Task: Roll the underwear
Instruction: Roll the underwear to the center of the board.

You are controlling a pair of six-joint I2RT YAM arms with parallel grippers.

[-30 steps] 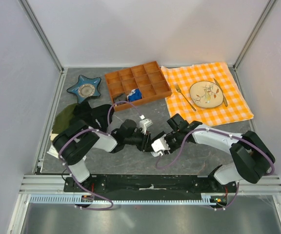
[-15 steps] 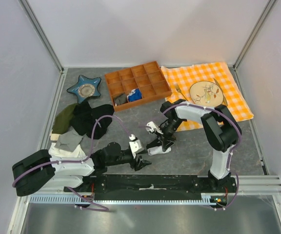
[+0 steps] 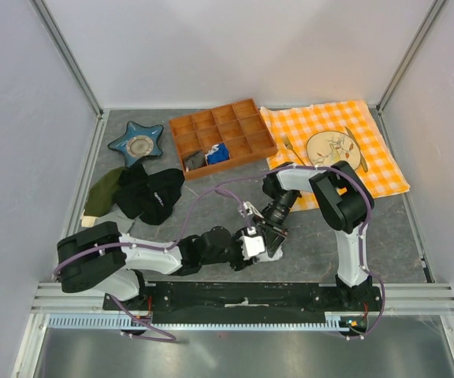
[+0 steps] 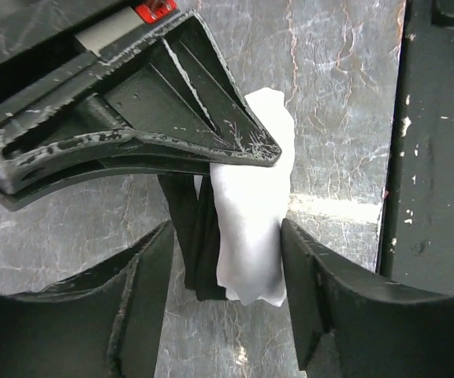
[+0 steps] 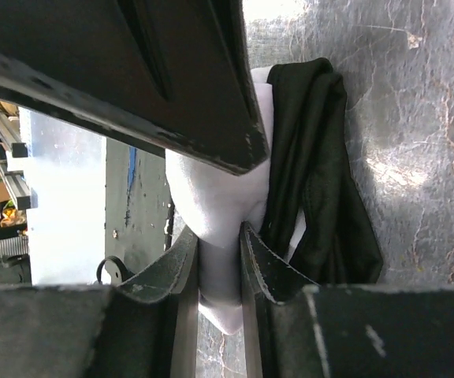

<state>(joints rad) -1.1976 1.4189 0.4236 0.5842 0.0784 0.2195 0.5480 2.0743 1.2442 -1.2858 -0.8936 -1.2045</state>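
The underwear is a small white bundle with black trim, lying on the grey table near the front middle. In the left wrist view the white roll and its black trim lie between my left gripper's open fingers; the right finger touches the white fabric and the left one stands clear. My left gripper reaches in from the left. My right gripper comes down from behind and is shut on a white fold of the underwear, its jaws pinching it beside the black trim.
A black clothing heap and an olive cloth lie at the left. Behind are a blue star dish and a wooden compartment tray. An orange checked cloth carries a plate, fork and knife.
My left arm has swung in from the lower left, and its gripper now straddles the underwear. My right gripper has shifted a little nearer and stays on the fabric.
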